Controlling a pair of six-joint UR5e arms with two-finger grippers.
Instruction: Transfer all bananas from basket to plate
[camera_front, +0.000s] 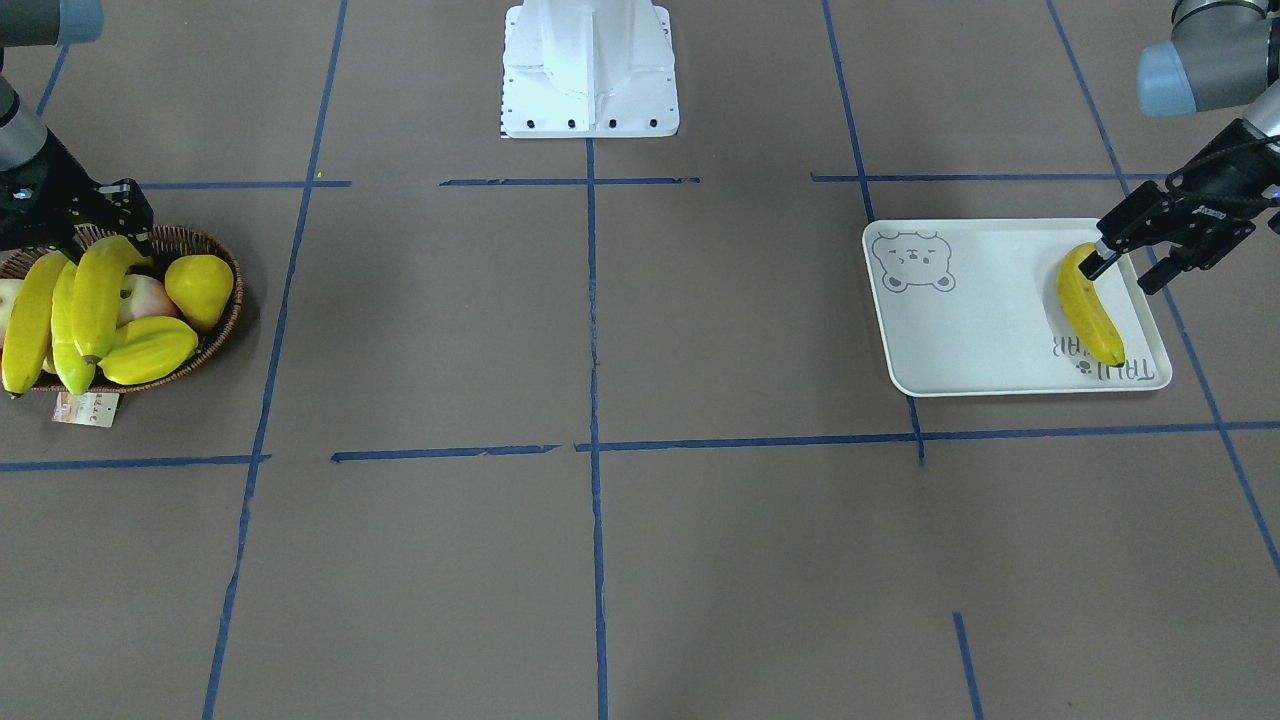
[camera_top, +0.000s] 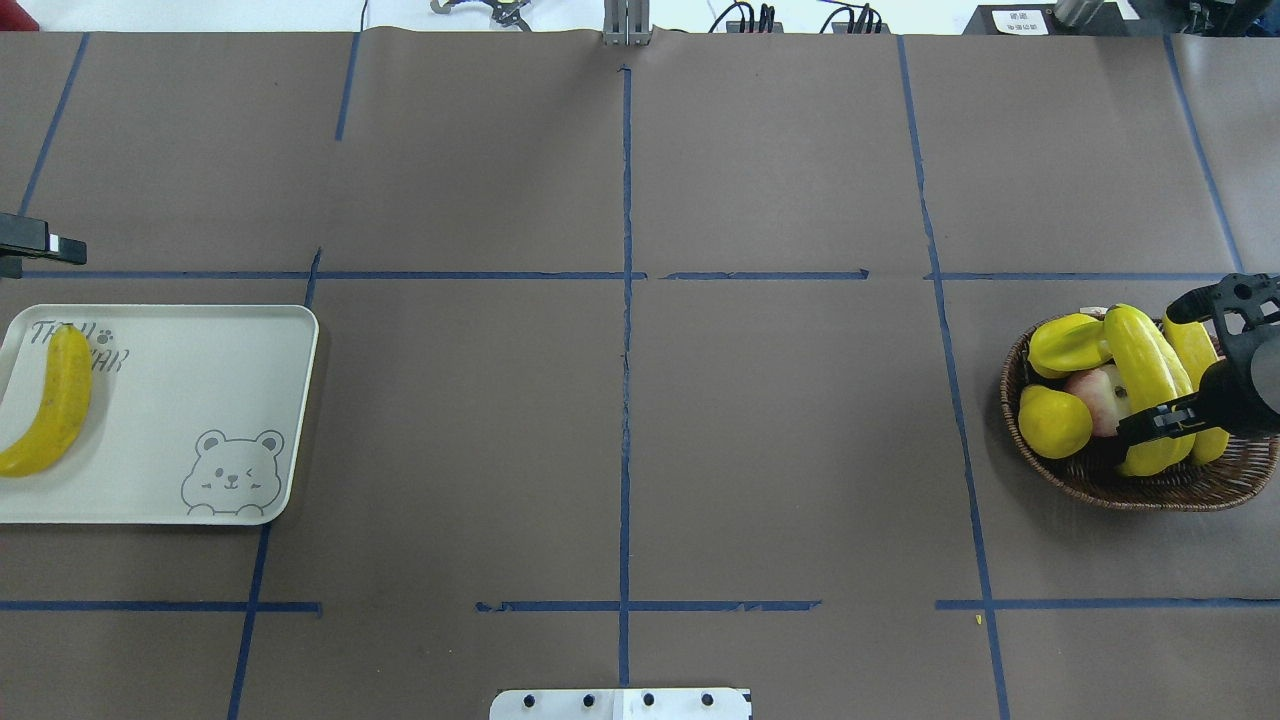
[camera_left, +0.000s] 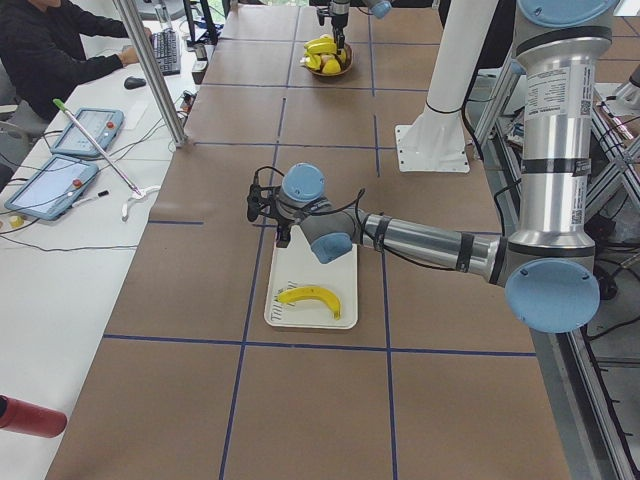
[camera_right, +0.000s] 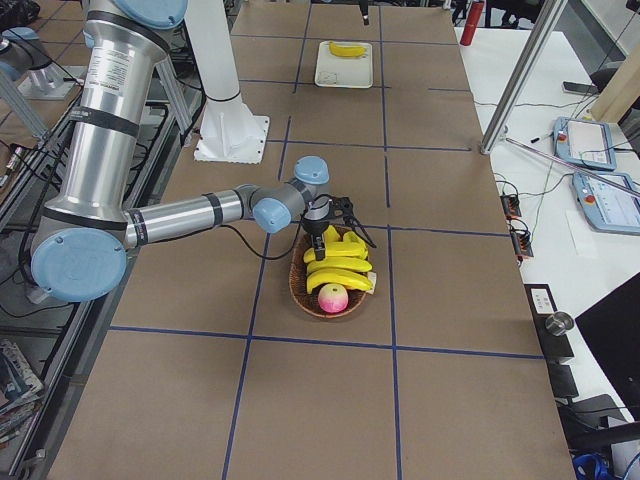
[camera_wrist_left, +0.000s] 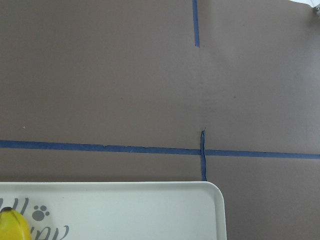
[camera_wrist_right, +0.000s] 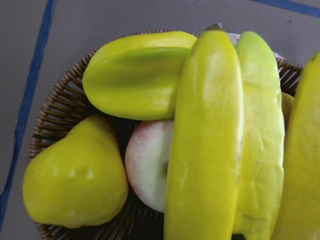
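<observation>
**Yellow fruit split between basket and plate**

Yellow plastic-looking fruit sits at both ends of the brown table, well apart from the white robot base (camera_front: 590, 70) on either side.

Far out on the base's left side, as the robot counts it, lies the plate (camera_front: 980, 340), flat on the table. One banana (camera_front: 1090, 305) rests on it along the edge farthest from the base's centre line, with one end over the grey lettering. The left gripper (camera_front: 1122, 276) hangs high above the table near the plate with its fingers spread. One fingertip overlaps the banana's tip in the front view, but it does not touch.

Far out on the base's right side stands the basket (camera_top: 1150, 490), its paper tag (camera_front: 88, 408) lying on the table against the rim. Three bananas (camera_front: 100, 295) lie side by side across it. Sharing the basket are a star fruit (camera_front: 150, 350), a pear (camera_front: 200, 288) and a pink-white apple (camera_front: 145, 298) half buried between them. The right gripper (camera_top: 1150, 368) is low over the bananas with its fingers wide apart, one at each side of a banana. They are not closed on any fruit.
</observation>
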